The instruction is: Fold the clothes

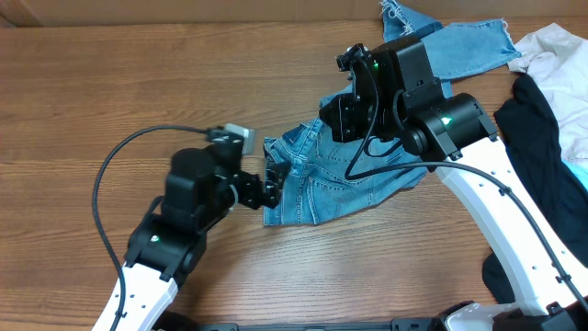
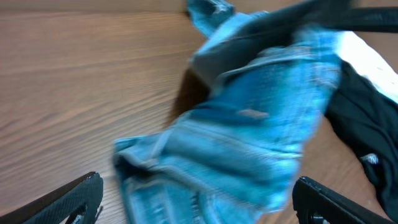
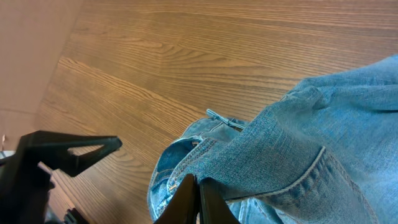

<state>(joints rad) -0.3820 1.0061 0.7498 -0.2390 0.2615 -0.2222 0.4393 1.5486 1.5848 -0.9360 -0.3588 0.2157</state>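
Pinching the jeans (image 1: pixel 349 179), seemingly, the right gripper (image 3: pixel 196 198) holds a fold up. At nine o'clock the left gripper (image 1: pixel 274 184) gapes, ready.

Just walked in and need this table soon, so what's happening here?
Two robot arms are working on a pair of light blue jeans on the wooden table. The right end effector is shut on a pinch of denim, while the left end effector sits wide open at the crumpled near edge. The jeans are bunched, not yet folded. A black garment and an off-white cloth lie aside.
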